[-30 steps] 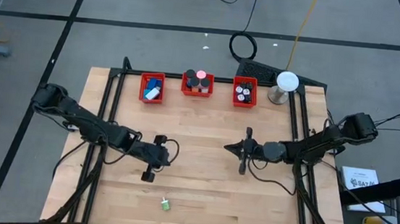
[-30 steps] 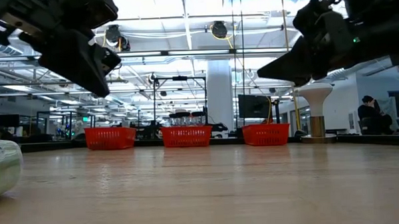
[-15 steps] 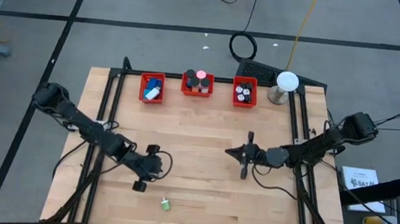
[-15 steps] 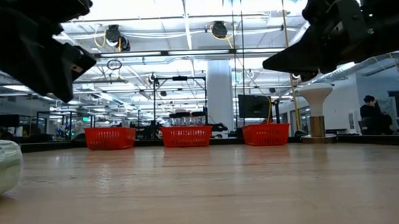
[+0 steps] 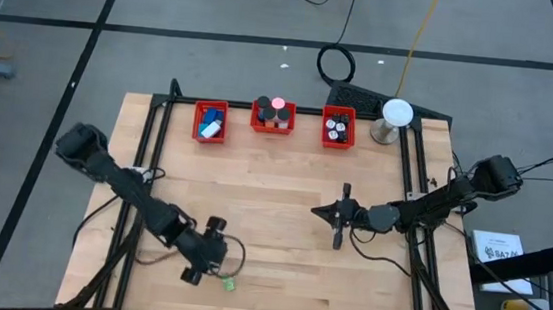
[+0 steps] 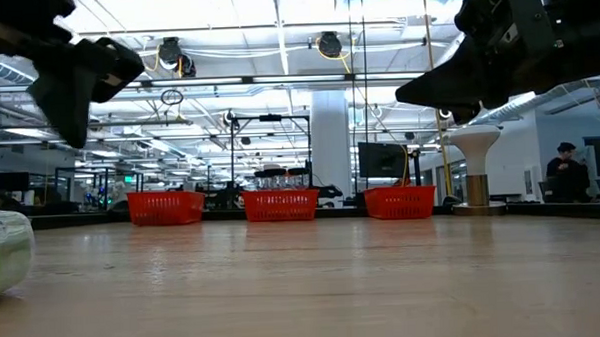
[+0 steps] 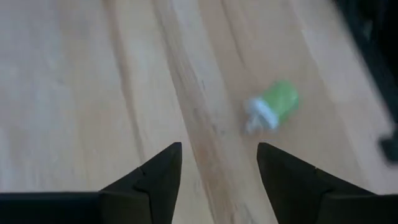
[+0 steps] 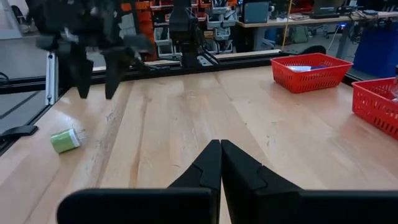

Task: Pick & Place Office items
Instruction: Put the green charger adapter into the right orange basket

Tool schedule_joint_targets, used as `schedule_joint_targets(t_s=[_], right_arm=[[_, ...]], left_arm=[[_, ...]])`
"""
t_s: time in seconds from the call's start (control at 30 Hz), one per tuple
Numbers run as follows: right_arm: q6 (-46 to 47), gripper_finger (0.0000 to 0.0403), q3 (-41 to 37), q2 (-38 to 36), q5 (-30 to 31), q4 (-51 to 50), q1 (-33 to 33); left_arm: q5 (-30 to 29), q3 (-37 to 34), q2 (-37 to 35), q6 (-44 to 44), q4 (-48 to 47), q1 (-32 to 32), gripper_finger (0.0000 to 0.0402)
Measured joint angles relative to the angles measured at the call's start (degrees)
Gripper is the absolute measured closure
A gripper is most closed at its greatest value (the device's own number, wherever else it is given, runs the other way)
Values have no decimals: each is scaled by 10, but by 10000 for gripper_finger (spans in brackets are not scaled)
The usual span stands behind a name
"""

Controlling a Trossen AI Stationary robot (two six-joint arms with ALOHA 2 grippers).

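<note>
Left claw [image 7: 214, 180] spread, hovering near green item [image 7: 272, 106]; off-centre, could nudge, roll item away.

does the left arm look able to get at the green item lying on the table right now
Probably yes. The left gripper hangs open close beside the green item, which lies alone on bare table with nothing between them.

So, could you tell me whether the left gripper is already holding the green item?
No, in the left wrist view the left gripper stands open and empty, with the green item lying on the table ahead of it.
</note>
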Motion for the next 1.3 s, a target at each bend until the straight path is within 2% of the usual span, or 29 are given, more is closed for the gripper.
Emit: schedule_joint_targets(t_s=[0.2,0.47,0.6,0.83,1.1,1.3], right_arm=[[0,403,0,0,-1,-5,0],[-1,403,0,0,-3,-9,0],[-1,403,0,0,-3,-9,0],[-2,403,0,0,-3,-8,3],[-28,403,0,0,-3,4,13],[-34,403,0,0,-3,5,12]], left_arm=[[-1,64,82,63,-45,-22,170],[0,124,153,169,-36,-48,139],[-14,137,184,204,-19,-55,141],[-20,140,208,201,-17,-49,181],[-20,139,209,189,2,-27,277],[-15,139,183,187,2,40,281]])
